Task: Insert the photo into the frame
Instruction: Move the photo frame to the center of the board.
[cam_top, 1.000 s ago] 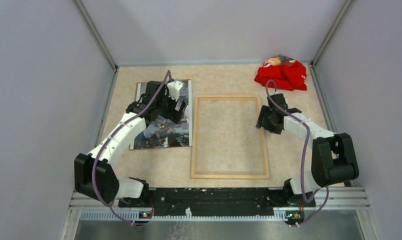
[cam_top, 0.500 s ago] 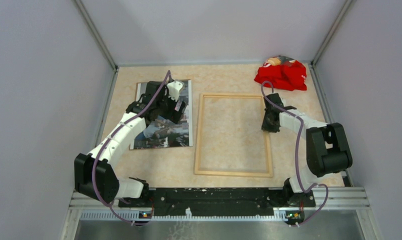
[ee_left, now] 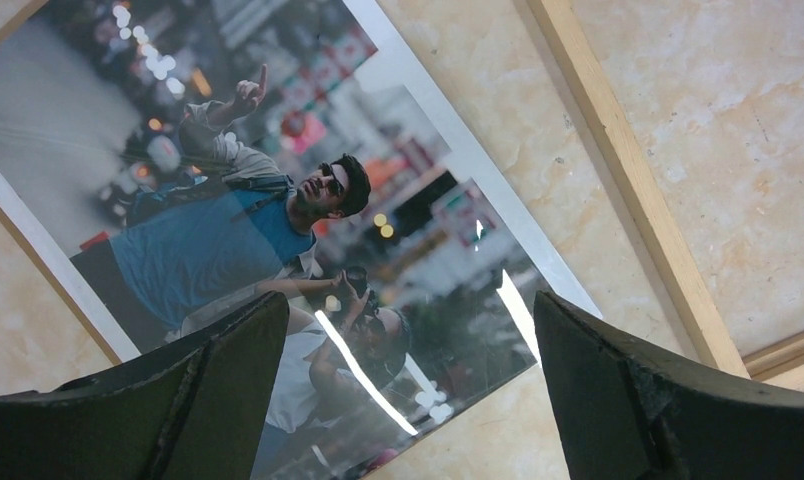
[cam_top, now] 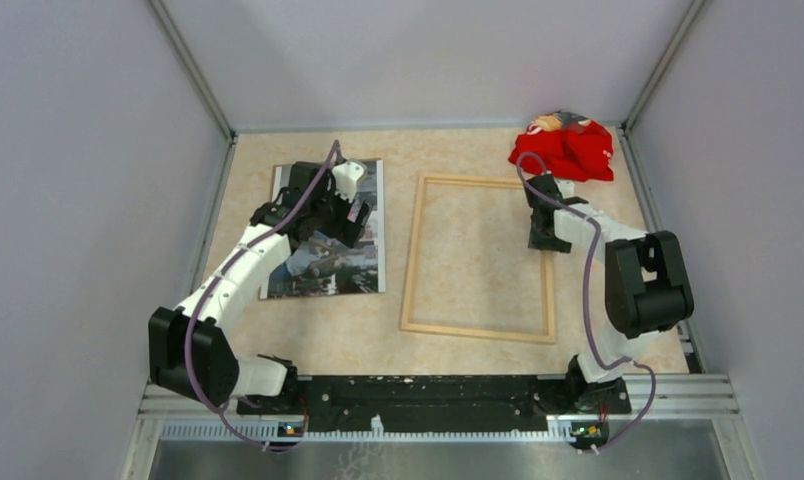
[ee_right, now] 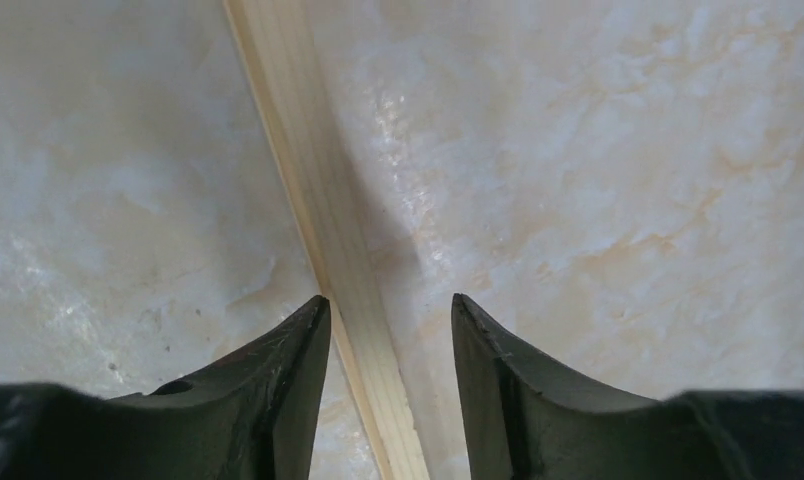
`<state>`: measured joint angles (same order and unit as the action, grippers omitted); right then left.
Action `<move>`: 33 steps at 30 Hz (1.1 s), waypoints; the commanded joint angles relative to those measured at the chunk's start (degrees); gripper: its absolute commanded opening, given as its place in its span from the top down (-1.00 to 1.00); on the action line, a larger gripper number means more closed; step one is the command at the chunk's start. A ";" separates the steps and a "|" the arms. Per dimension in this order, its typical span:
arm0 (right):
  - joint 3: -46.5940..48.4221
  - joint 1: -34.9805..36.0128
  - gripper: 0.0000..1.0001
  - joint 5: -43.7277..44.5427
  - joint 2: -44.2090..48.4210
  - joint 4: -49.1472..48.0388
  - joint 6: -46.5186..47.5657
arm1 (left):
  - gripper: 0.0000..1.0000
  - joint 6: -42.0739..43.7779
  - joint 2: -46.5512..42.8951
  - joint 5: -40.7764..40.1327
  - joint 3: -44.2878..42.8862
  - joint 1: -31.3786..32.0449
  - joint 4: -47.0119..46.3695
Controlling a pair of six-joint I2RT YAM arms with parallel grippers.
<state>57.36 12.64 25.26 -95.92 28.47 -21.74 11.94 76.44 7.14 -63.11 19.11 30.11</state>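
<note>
The photo [cam_top: 323,262], a glossy street scene with a man in blue, lies flat at the left. My left gripper [cam_top: 352,222] hovers over its right part, open and touching nothing; the left wrist view shows the photo [ee_left: 278,200] between the wide-apart fingers of that gripper [ee_left: 408,340]. The frame [cam_top: 414,250], thin light wood, lies slightly skewed mid-table. My right gripper [cam_top: 542,236] sits over its right rail. In the right wrist view the rail [ee_right: 318,180] runs between the fingers of the right gripper [ee_right: 390,310], which is open with a gap on the right side.
A red crumpled bag [cam_top: 563,150] lies at the back right, just beyond the right gripper. A thin brown edge [ee_left: 38,262] shows under the photo's border. Grey walls enclose the table on three sides.
The frame has slid away from the arms and to the right, turning slightly. My right gripper moved with it toward the back; its fingers narrowed, then parted a little. The left arm stayed still.
</note>
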 commanded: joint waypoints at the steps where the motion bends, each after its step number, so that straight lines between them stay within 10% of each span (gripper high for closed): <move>1: 6.10 1.69 -0.07 7.27 2.13 6.43 -3.76 | -0.96 0.39 0.65 2.51 -0.86 -2.72 -0.19; 8: 10.20 15.92 -0.42 2.49 6.08 6.41 -12.30 | -0.96 -0.23 3.13 8.24 -2.58 -11.37 1.85; 16: 22.83 33.26 -0.45 -1.94 -9.51 2.51 -18.39 | -0.96 2.32 1.77 9.47 -0.92 -18.31 2.56; 33: 23.53 37.63 0.24 -3.07 -17.39 0.56 -20.23 | -0.96 3.74 0.37 10.53 1.11 -22.64 2.83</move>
<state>83.11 50.15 21.10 -116.01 29.67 -41.76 15.00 78.85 17.10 -62.28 -2.94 33.12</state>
